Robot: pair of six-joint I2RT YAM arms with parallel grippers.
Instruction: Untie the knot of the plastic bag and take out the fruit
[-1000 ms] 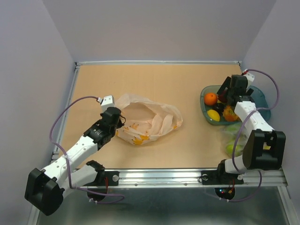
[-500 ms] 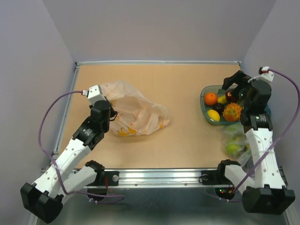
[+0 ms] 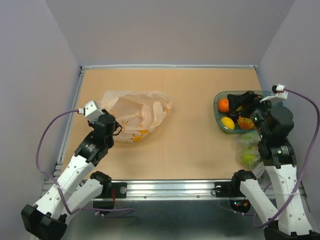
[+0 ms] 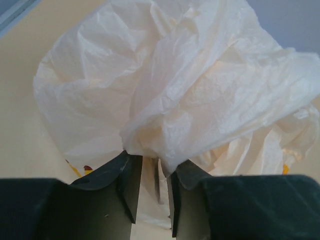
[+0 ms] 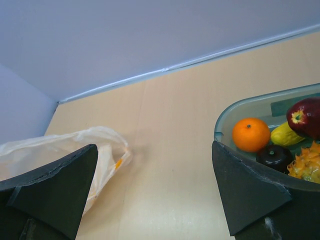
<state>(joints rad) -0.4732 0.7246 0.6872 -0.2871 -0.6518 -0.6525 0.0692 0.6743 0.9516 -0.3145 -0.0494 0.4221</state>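
On the table [image 3: 200, 145], the plastic bag [image 3: 134, 111] lies straight ahead of my left gripper [image 4: 154, 167] and touches it, its long axis running away and to the right. The bag looks slack, and I see no knot. The teal bowl [image 3: 220, 116] sits under my right gripper [image 5: 154, 150], well apart from the bag, so the left arm is nearer. The left jaws stand a narrow slit apart with film in the gap, and I cannot tell whether they grip it. The right jaws are spread wide and hold nothing. The fruit [image 5: 250, 134] sits in the bowl.
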